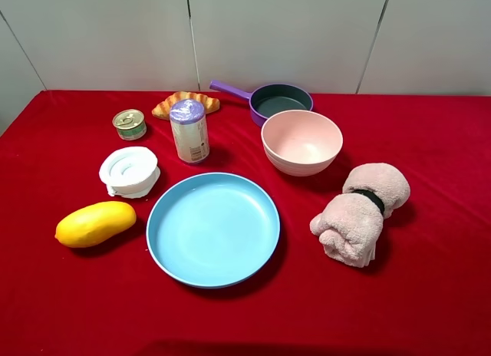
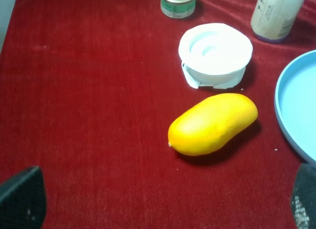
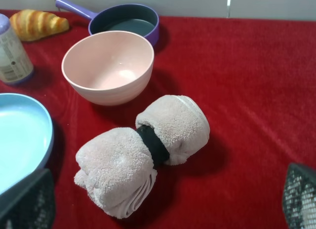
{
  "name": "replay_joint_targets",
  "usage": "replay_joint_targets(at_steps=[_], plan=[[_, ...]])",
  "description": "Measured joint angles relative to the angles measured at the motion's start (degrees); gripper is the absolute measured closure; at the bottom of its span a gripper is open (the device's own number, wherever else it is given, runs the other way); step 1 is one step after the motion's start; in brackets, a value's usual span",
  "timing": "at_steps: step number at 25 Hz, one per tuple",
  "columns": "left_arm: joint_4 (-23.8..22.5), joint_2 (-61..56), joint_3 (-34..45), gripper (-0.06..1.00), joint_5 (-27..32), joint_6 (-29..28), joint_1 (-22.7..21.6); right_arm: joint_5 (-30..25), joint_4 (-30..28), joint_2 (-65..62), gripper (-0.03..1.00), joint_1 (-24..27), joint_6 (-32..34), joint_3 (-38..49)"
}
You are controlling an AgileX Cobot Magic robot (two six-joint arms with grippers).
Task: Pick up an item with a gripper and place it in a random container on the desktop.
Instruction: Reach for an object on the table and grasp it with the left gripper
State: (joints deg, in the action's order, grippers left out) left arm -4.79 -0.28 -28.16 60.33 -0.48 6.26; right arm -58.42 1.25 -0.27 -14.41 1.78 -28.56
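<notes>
The golden-brown croissant lies at the back of the red table, partly hidden behind a white bottle with a purple cap. It also shows in the right wrist view. The light-blue plate sits empty at the front centre, and its edge shows in both wrist views. Neither arm shows in the exterior view. My left gripper is open and empty above the cloth near the yellow mango. My right gripper is open and empty near the rolled towel.
A pink bowl and a purple saucepan stand behind the plate. A tin can, a white lidded dish and the mango lie to the left. The pink towel roll lies to the right.
</notes>
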Motion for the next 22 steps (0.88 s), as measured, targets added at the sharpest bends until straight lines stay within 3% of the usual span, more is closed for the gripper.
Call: replay_joint_targets(at_steps=[22], plan=[[0.0,0.0,0.0,-0.04,0.0,0.0,0.0,0.0,0.0,0.0,0.28,0.0,0.0,0.0]])
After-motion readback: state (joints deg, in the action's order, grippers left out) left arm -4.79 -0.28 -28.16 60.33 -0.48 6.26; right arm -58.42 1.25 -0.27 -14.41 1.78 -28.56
